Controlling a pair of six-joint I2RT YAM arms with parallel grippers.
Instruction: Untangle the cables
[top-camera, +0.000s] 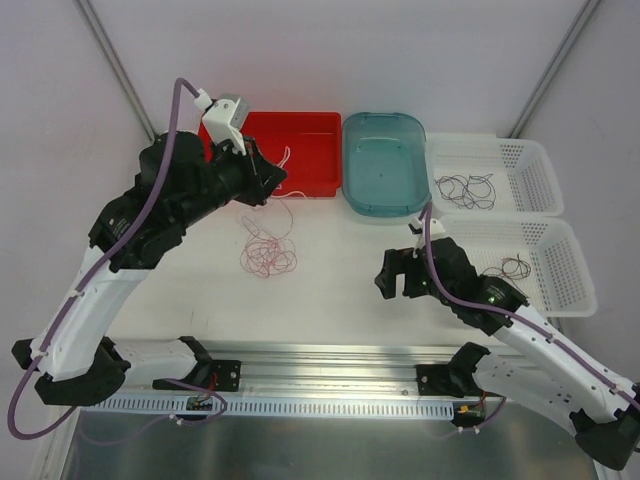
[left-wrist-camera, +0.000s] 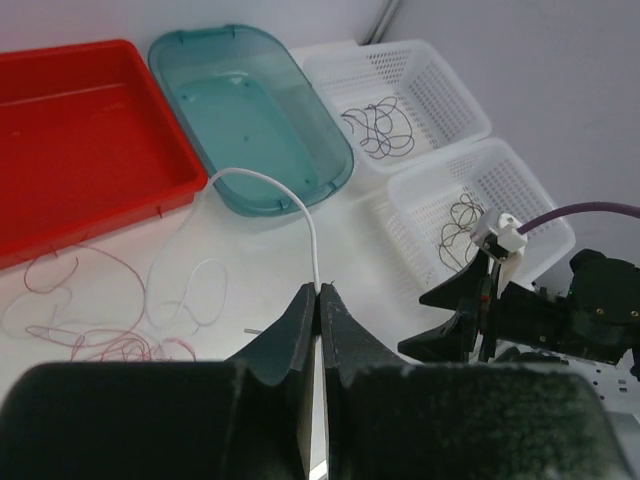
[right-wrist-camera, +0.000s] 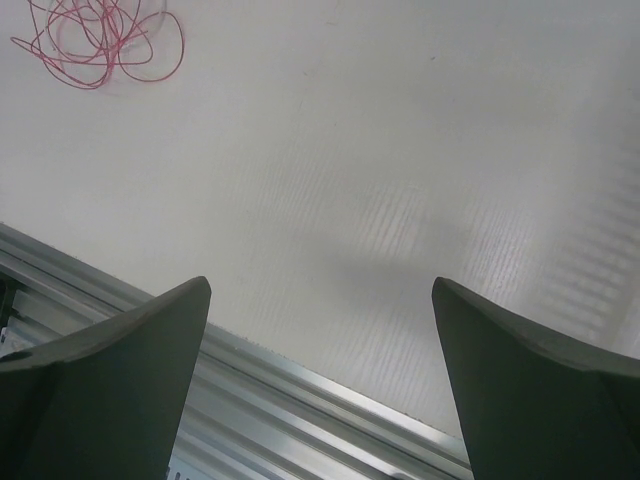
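The left gripper (left-wrist-camera: 318, 298) is pinched tight on a white cable (left-wrist-camera: 268, 178), the strand caught between its meeting jaws. The right gripper (right-wrist-camera: 320, 288) hangs with jaws spread wide and nothing between them, low over the bare table (top-camera: 340, 260).

From above, the left gripper sits at the front rim of the red tray (top-camera: 312, 128), with the teal bin (top-camera: 350, 165) just to its right. Two white baskets, the far basket (top-camera: 545, 160) and the near basket (top-camera: 580, 275), line the right side. The metal rail (top-camera: 330, 355) bounds the near edge. Open table lies between the arms, and the right gripper is well apart from the red tangle (top-camera: 268, 255).

The white cable rises from the jaws, arcs over leftward and drops to the table in a slack curl beside the red tangle, which is hair-thin pinkish-red wire in overlapping loops, lying flat below the tray. One dark bundle (top-camera: 467, 190) lies in the far basket; another dark bundle (top-camera: 515, 267) lies in the near basket.
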